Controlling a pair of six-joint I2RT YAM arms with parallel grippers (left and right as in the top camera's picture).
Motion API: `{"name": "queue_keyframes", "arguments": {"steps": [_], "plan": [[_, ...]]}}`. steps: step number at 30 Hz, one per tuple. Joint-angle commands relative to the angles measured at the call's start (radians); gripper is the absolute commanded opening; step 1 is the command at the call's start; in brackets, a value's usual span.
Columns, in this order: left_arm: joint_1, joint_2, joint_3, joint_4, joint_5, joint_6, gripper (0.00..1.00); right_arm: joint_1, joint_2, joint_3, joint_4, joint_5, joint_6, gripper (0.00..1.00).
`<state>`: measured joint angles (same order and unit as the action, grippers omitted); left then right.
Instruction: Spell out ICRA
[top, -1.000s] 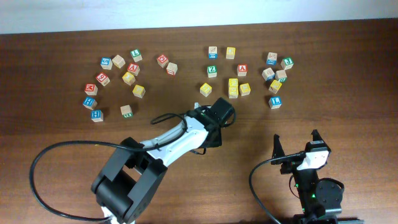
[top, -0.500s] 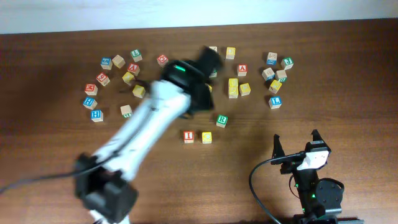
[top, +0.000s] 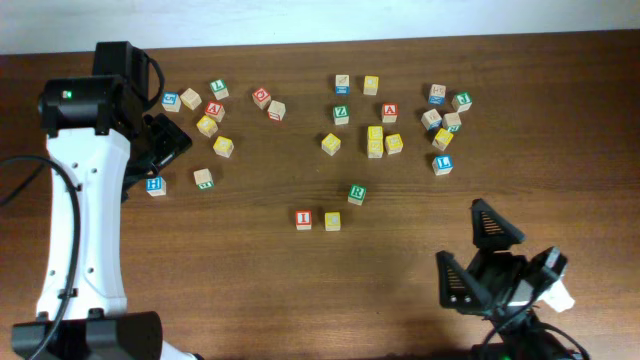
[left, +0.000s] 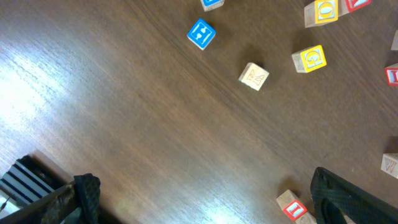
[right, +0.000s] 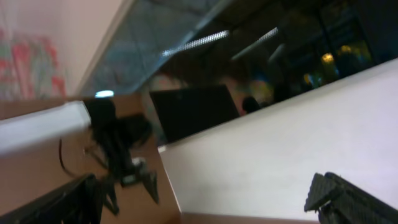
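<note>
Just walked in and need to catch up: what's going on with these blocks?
Two robot arms are spelling ICRA with letter cubes. The red I and yellow C sit side by side in the middle; the green R lies just beyond C, out of line. A red A waits among the far cubes. The left claw hangs open and empty over the left cluster; the right claw is open too, holding nothing.

The left arm (top: 75, 220) is seen stretched far up the left side with the left claw (top: 168, 142) spread wide, while the right claw (top: 476, 256) is held high near its base, fingers parted wide and seemingly tipped upward.
</note>
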<state>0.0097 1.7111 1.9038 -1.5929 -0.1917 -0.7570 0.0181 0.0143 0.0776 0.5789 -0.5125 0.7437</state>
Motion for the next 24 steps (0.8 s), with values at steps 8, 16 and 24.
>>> {"name": "queue_keyframes", "arguments": {"steps": [8,16,24], "plan": [[0.002,0.002,0.003,-0.002,-0.008,-0.005,0.99,0.001,0.692,0.976,-1.114,-0.016,-0.296,0.98],[0.002,0.002,0.003,-0.002,-0.008,-0.005,0.99,0.368,1.44,1.369,-1.555,0.38,-0.343,0.98],[0.002,0.002,0.003,-0.002,-0.008,-0.005,0.99,0.401,1.831,1.38,-1.451,0.357,-0.05,0.93]]}}
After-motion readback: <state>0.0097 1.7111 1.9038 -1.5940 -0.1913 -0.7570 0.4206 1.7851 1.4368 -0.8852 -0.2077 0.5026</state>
